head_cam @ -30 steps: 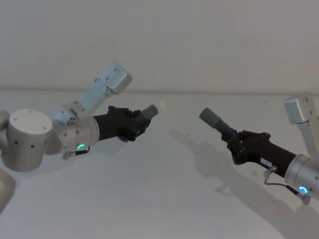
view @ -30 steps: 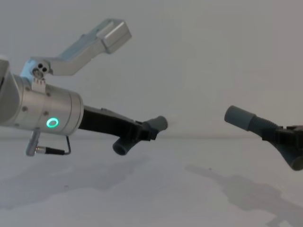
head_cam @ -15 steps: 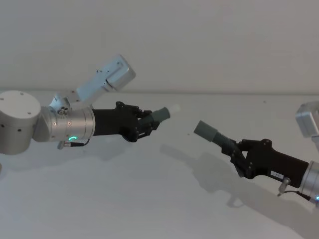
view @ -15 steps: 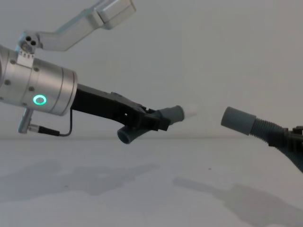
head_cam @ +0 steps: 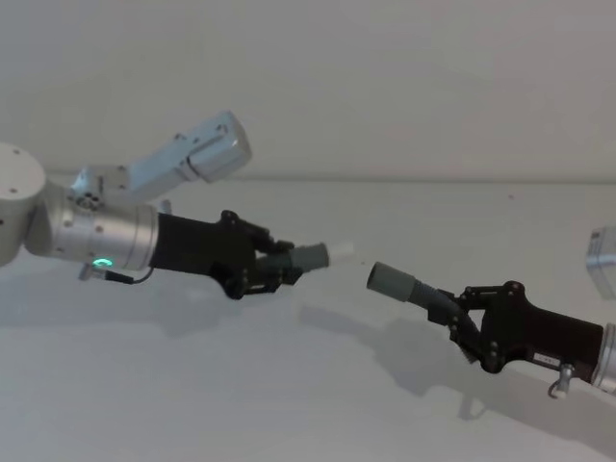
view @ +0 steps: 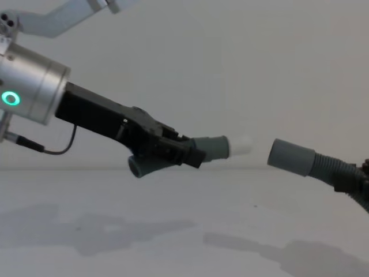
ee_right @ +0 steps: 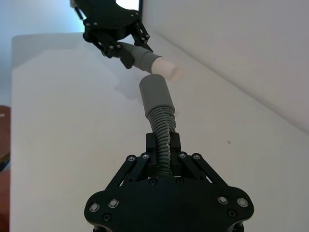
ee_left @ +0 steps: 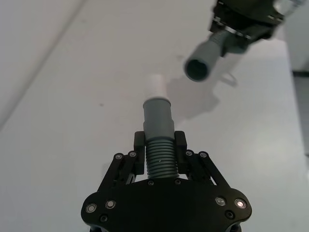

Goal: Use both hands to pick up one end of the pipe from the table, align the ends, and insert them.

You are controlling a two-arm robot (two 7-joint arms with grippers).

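The left hand (head_cam: 267,272) is clamping the ribbed part of the spigot hose piece (head_cam: 300,258), lifting it clear of the desk (head_cam: 241,404). Its white spigot (head_cam: 339,253) is pointing at the socket cuff (head_cam: 390,281) of the socket hose piece (head_cam: 435,304), which the right hand (head_cam: 464,325) is gripping by its ribs. Both ends are hanging over the desk's middle, near each other but apart.

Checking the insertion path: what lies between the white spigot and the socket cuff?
Nothing: the chest view shows bare air between the white spigot and the socket cuff.
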